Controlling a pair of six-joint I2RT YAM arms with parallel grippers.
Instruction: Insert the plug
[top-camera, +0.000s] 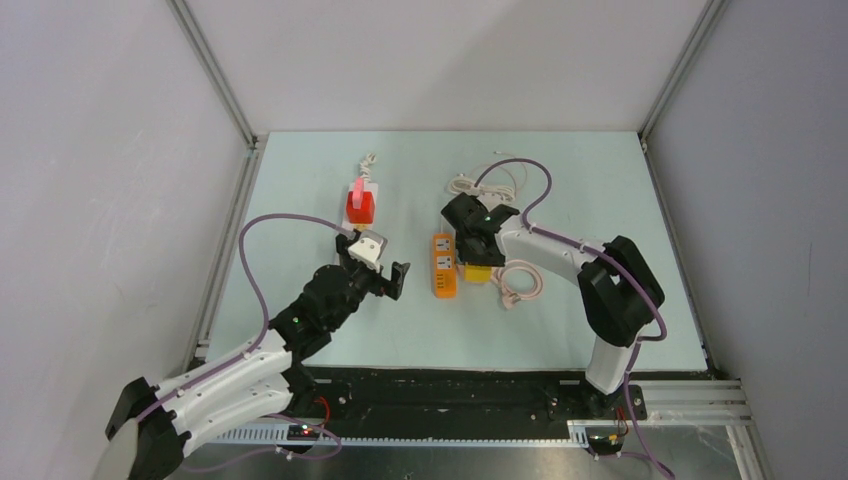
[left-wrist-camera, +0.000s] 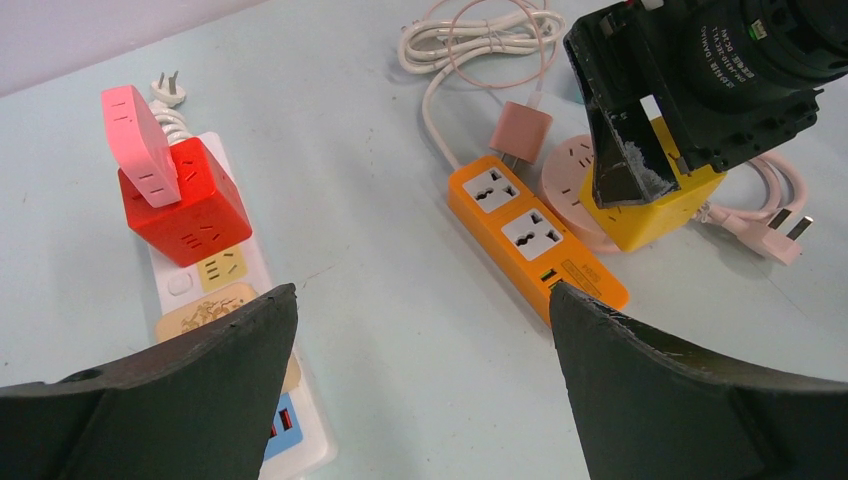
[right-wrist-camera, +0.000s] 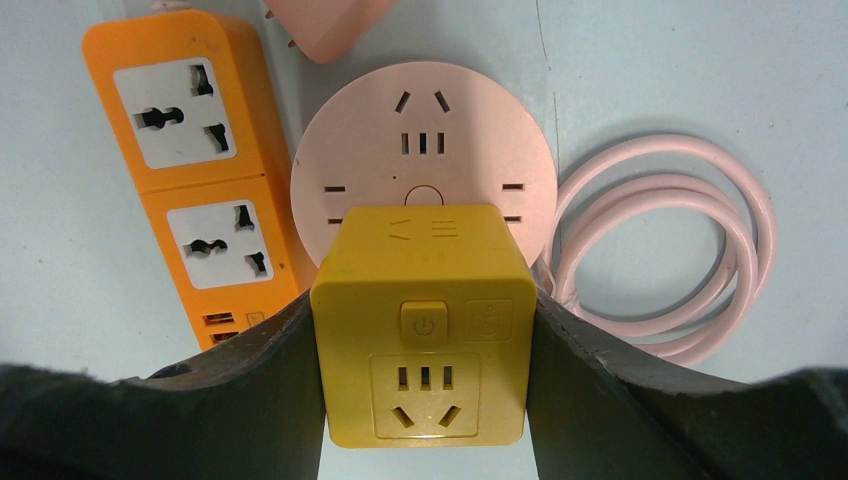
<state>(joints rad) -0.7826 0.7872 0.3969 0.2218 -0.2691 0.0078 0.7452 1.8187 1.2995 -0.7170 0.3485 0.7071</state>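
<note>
My right fingers (right-wrist-camera: 262, 400) clamp yellow cube (right-wrist-camera: 420, 330), left fingers (left-wrist-camera: 200, 400) wide.
Cube sits on pink round socket (right-wrist-camera: 425, 140) at its lower edge, orange strip (right-wrist-camera: 190, 180) just beside; bare desk (top-camera: 480, 330) lower centre, top view.

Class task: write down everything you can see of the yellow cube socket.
The yellow cube socket is a matte plastic block with rounded edges. Its upward face carries a square power button, a smaller square mark beside it and socket slots. It stands upright, clamped on two opposite sides by the right end effector, over one edge of the round pink socket disc, beside the orange power strip. Whether it is plugged into the disc cannot be seen.
</note>
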